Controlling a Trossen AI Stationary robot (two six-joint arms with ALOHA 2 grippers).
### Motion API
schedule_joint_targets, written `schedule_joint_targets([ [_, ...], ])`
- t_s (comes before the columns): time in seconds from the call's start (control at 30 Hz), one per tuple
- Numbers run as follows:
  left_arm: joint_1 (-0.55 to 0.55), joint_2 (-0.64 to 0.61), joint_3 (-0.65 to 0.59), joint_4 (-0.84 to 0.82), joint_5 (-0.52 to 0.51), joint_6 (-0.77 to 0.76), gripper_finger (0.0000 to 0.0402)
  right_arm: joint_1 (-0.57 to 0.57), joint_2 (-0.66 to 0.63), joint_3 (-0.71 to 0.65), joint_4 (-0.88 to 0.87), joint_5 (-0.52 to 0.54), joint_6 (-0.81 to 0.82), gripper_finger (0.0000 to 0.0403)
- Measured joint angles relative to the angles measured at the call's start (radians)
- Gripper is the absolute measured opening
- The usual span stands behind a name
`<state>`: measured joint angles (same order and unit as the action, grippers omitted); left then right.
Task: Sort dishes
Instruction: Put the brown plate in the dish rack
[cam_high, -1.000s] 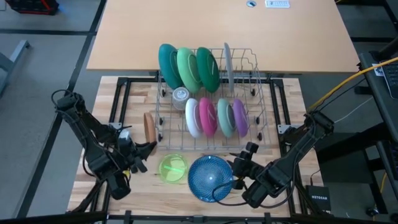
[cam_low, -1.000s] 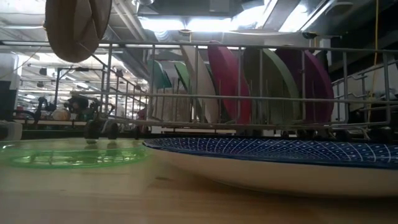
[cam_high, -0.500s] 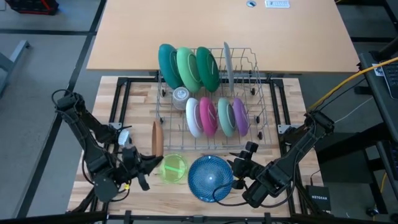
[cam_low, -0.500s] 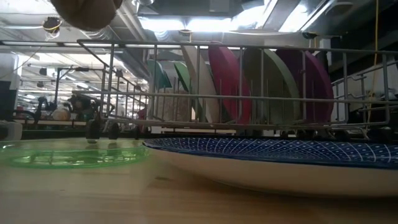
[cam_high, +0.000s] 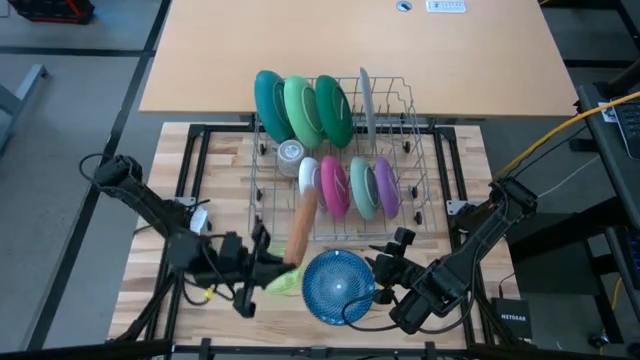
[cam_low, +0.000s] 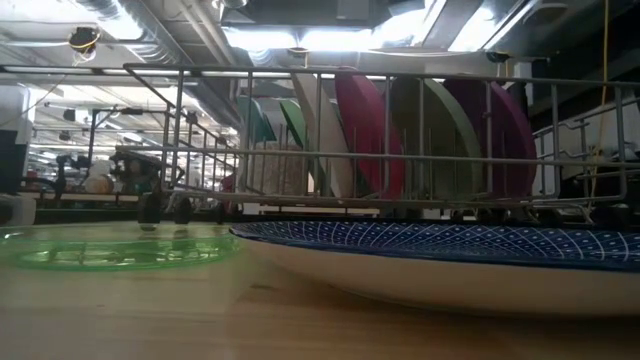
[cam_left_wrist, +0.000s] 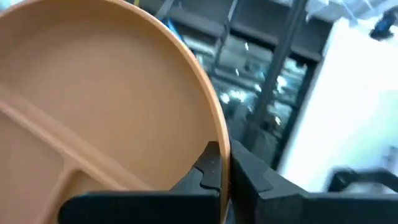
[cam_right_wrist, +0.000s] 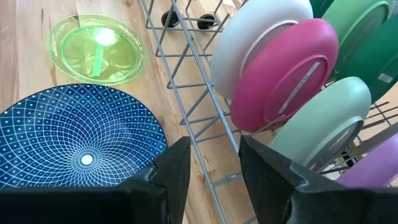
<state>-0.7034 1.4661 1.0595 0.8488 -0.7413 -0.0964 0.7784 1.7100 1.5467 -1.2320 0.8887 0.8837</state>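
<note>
At the rack's near-left corner: the left gripper (cam_high: 262, 262) is clenched on the bottom rim of the tan plate (cam_high: 301, 225), holding it on edge; its wrist view shows the finger (cam_left_wrist: 208, 168) pinching the rim of that divided plate (cam_left_wrist: 93, 112).
What changed: a second ago the tan plate stood to the left of the dish rack (cam_high: 400, 100); half a second ago it was nearer, above the pale green dish; now it leans over the rack's front row, its top edge right by the white plate (cam_high: 308, 172). It has also risen out of the low view, where it showed at the top before.
Meaning for the task: judged from this, the tan plate is being carried to a slot at the left end of the front row, beside the white one; it is not yet seated in the wires.
Front row: white, pink plate (cam_high: 333, 186), sage plate (cam_high: 359, 187), purple plate (cam_high: 385, 187), all upright.
Back row: teal plate (cam_high: 270, 103), green plates and a thin grey plate (cam_high: 366, 100), unchanged.
On the table: the pale green dish (cam_right_wrist: 98, 48), half hidden under the left gripper from above, and the blue patterned plate (cam_high: 337, 286), both flat and unsorted.
Right gripper (cam_high: 390, 264): waiting beside the blue plate, fingers (cam_right_wrist: 171, 174) parted, grasping nothing, unmoved.
</note>
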Motion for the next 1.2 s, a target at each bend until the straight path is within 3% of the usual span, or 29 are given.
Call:
schedule_joint_targets([
  [0.2, 0.03, -0.117, -0.088, 0.121, 0.002, 0.136, 0.0, 0.0, 0.0, 0.0, 0.0, -0.028, 0.0, 0.0144],
  [0.37, 0.022, -0.285, -0.335, 0.373, 0.006, 0.159, 0.0, 0.0, 0.0, 0.0, 0.001, -0.036, 0.001, 0.0144],
  [0.53, 0.077, -0.347, -0.604, 0.667, 0.005, 0.04, 0.0, 0.0, 0.0, 0.0, 0.008, -0.037, 0.01, 0.0144],
  [0.63, 0.159, -0.343, -0.709, 0.719, 0.004, -0.111, 0.0, 0.0, 0.0, 0.0, 0.008, -0.039, 0.036, 0.0144],
  [0.9, 0.366, -0.237, -0.748, 0.708, 0.106, -0.462, 0.0, 0.0, 0.0, -0.001, 0.019, -0.032, 0.112, 0.0144],
  [1.2, 0.445, -0.086, -0.743, 0.726, 0.129, -0.667, 0.0, 0.0, 0.0, -0.001, 0.056, -0.017, 0.114, 0.0144],
])
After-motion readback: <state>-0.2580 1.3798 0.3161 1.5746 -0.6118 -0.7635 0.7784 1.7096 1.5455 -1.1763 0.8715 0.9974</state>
